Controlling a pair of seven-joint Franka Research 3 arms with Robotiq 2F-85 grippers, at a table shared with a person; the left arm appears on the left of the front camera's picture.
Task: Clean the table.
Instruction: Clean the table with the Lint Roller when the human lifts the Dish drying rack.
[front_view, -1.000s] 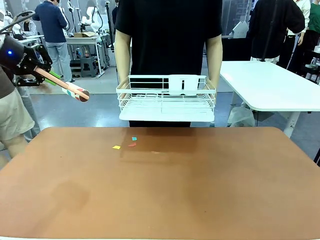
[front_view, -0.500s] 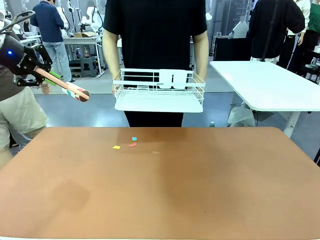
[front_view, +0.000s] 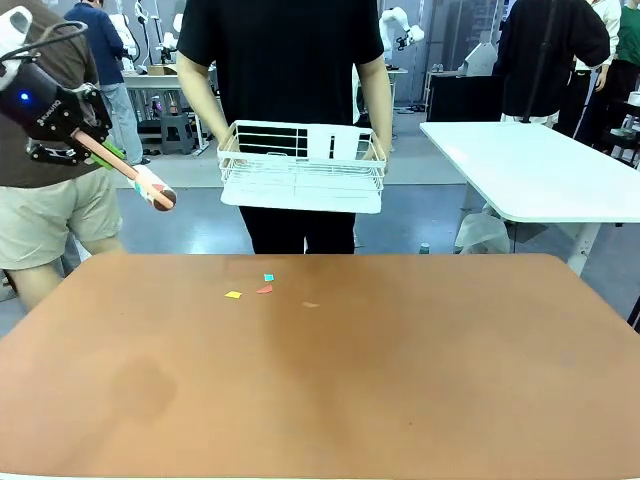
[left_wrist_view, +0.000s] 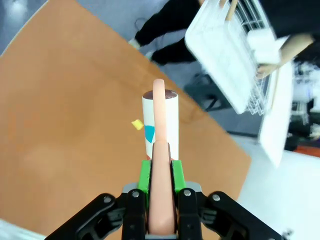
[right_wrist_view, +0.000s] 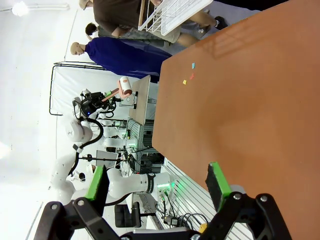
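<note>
The reddish-brown table (front_view: 400, 380) carries a few small paper scraps near its far left: a yellow scrap (front_view: 233, 295), a teal scrap (front_view: 268, 277) and a red scrap (front_view: 264, 289). My left gripper (front_view: 85, 140) hangs above and beyond the table's far left corner, shut on the pink handle of a lint roller (front_view: 158, 192) whose white head points down toward the table. The left wrist view shows that left gripper (left_wrist_view: 161, 172), the lint roller (left_wrist_view: 160, 120) and the yellow scrap (left_wrist_view: 136, 124). My right gripper (right_wrist_view: 156, 182) stands open over the table (right_wrist_view: 250, 100), holding nothing.
A person at the far edge holds a white wire rack (front_view: 300, 165) in both hands above the floor. A white-topped table (front_view: 530, 170) stands at the back right. Another person in shorts stands close behind my left arm.
The person has stepped back and to the left, lifting the rack higher. My left gripper stayed at about the same height with the roller. A bystander moved in behind the left arm.
</note>
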